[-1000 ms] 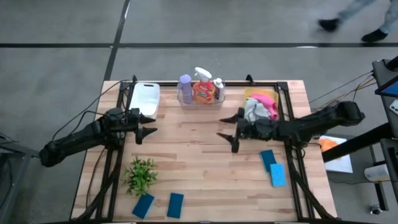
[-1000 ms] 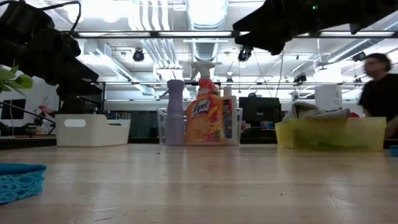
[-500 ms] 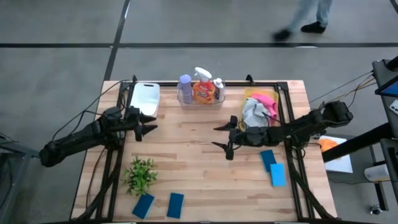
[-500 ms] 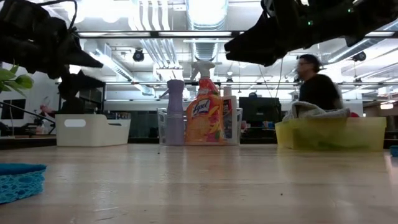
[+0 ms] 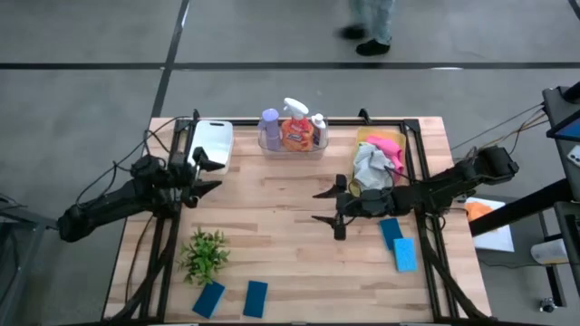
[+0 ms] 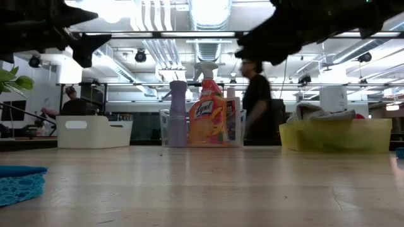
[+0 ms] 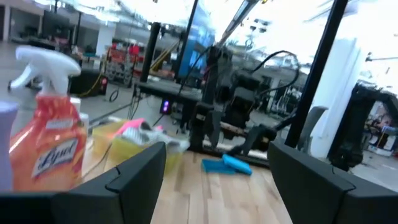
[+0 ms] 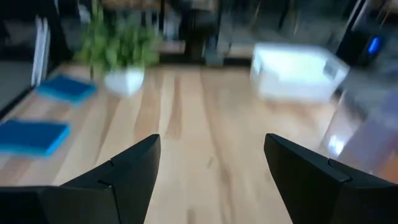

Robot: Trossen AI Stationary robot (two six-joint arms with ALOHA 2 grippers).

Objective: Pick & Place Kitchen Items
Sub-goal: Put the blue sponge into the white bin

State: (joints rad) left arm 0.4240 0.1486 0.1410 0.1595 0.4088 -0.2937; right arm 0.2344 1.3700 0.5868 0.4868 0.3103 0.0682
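A purple bottle [image 5: 269, 125], an orange spray bottle [image 5: 294, 131] and a small white bottle [image 5: 318, 127] stand upright in the clear tray [image 5: 292, 150] at the far edge. Pink cloth [image 5: 385, 144] and grey cloth [image 5: 367, 164] lie in the yellow tray [image 5: 362, 137]. Two blue sponges [image 5: 391, 231] [image 5: 404, 255] lie flat near the right, two more [image 5: 208, 297] [image 5: 256, 298] at the near left. My left gripper [image 5: 207, 172] is open in the air beside the white tray. My right gripper [image 5: 322, 206] is open above the table's middle, next to the yellow tray.
A white tray [image 5: 211, 142] sits at the far left. A small potted plant [image 5: 205, 254] stands near the left front. Bare wood lies in the middle of the table between the grippers. A person [image 6: 257, 101] walks behind the table.
My left gripper has risen and tipped its fingers upward, drawing slightly toward the table's left edge. My right gripper has moved a little toward the near edge and down, staying open. A person has walked from right to left behind the table.
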